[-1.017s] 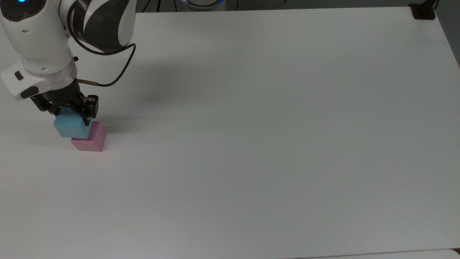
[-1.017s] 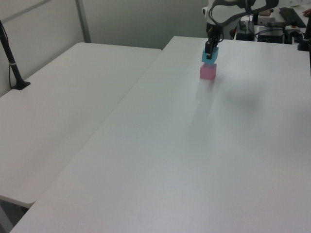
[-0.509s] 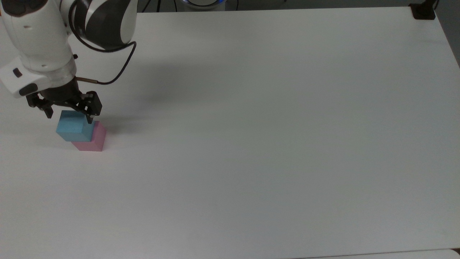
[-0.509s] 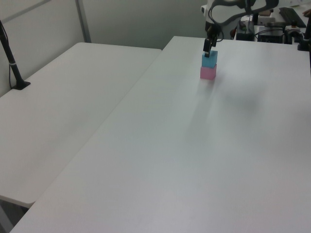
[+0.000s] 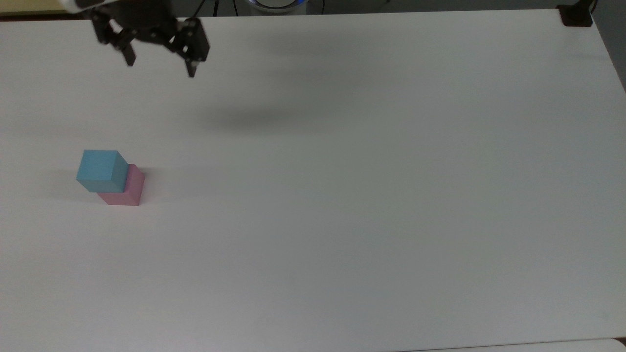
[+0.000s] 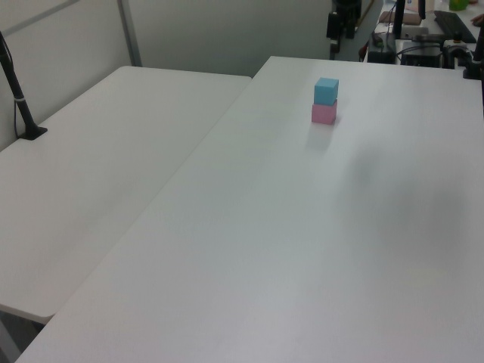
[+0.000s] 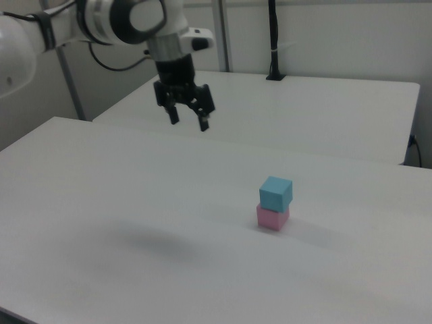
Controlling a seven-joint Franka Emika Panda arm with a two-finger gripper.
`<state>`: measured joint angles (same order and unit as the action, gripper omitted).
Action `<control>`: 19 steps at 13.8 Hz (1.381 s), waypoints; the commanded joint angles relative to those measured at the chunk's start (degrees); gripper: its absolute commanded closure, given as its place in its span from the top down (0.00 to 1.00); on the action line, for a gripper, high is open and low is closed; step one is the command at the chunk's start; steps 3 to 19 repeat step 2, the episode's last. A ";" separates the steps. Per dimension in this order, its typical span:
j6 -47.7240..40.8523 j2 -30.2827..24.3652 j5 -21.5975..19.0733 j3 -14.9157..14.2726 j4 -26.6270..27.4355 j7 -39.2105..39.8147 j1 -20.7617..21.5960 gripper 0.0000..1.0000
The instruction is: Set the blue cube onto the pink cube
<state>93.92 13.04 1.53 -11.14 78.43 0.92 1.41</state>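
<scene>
The blue cube rests on top of the pink cube near the top view's left edge. Nothing touches the stack. My gripper hangs open and empty high above the table, well away from the cubes, toward the top view's upper left. In the right view it sits up and to the left of the stack. In the left view a dark part of my gripper shows at the top edge behind the cubes.
The white table stretches wide to the top view's right. A second white table adjoins it, with a black post clamped on it. A black clamp sits at the top view's upper right corner.
My gripper let go of the blue cube, rose and pulled away toward the top view's upper edge. The blue cube stays on the pink cube.
</scene>
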 commanded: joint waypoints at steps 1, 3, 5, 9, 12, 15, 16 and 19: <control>-4.61 -3.45 0.84 -0.11 3.05 -2.50 3.69 1.00; -4.63 -3.55 0.75 -0.11 2.96 -2.41 3.69 1.00; -4.63 -3.55 0.75 -0.11 2.96 -2.41 3.69 1.00; -4.63 -3.55 0.75 -0.11 2.96 -2.41 3.69 1.00; -4.63 -3.55 0.75 -0.11 2.96 -2.41 3.69 1.00; -4.63 -3.55 0.75 -0.11 2.96 -2.41 3.69 1.00; -4.63 -3.55 0.75 -0.11 2.96 -2.41 3.69 1.00; -4.63 -3.55 0.75 -0.11 2.96 -2.41 3.69 1.00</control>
